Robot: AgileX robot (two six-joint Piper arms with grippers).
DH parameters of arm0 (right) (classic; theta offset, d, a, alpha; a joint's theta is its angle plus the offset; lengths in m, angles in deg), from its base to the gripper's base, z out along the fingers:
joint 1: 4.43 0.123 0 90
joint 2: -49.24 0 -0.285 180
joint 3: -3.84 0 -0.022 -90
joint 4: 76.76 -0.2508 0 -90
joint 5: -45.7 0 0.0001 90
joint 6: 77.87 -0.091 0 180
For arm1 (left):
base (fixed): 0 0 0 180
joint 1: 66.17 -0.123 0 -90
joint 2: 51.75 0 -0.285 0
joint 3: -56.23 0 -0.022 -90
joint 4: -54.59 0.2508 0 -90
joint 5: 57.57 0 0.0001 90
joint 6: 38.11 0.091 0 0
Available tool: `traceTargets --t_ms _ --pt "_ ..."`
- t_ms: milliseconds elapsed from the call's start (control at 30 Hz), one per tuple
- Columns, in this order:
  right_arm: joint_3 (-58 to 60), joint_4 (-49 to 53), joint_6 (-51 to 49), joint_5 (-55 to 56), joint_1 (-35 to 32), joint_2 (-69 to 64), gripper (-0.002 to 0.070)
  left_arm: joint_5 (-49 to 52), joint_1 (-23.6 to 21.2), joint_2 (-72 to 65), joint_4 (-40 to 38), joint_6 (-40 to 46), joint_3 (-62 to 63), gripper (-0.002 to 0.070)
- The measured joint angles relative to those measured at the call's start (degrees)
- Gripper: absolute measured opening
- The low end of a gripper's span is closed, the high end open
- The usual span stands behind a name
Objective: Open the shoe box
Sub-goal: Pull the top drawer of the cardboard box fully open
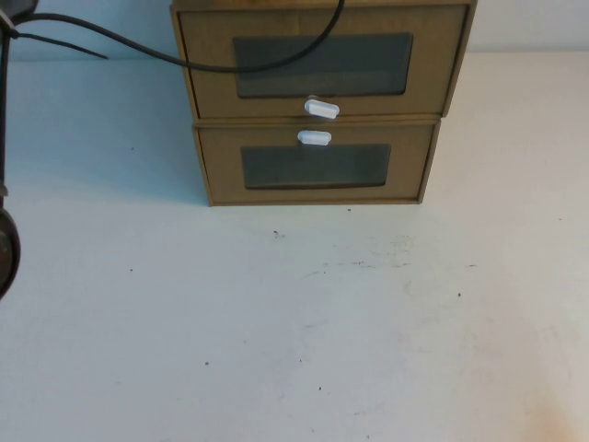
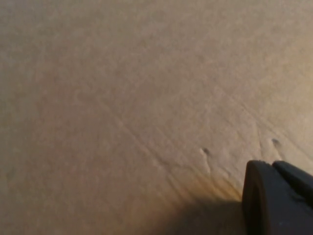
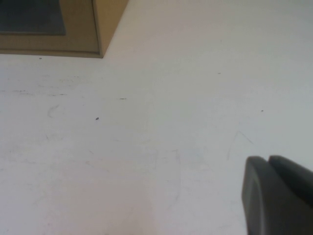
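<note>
Two brown shoe boxes are stacked at the back of the white table. The upper box [image 1: 322, 60] and the lower box [image 1: 313, 166] each have a dark window and a front that looks closed. The upper white handle [image 1: 322, 109] sits just above the lower white handle [image 1: 314, 138]. My left gripper [image 2: 272, 164] is shut with nothing in it and hovers close over a brown cardboard surface [image 2: 122, 98]; which face it is I cannot tell. My right gripper [image 3: 268, 158] is shut and empty above bare table, with the lower box's corner [image 3: 105, 24] some way off. Neither gripper shows in the high view.
A black cable [image 1: 138, 46] runs from the left edge across the upper box's front. A dark round part of the left arm [image 1: 5, 250] shows at the left edge. The white table [image 1: 294, 322] stretches in front of the boxes.
</note>
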Motion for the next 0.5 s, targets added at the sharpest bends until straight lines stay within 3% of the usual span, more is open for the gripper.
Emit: traceTargets --t_ms 500 --pt "0.0 0.0 0.0 0.0 0.0 0.0 -0.0013 -0.8 -0.1 -1.0 -1.2 0.0 0.5 -0.0005"
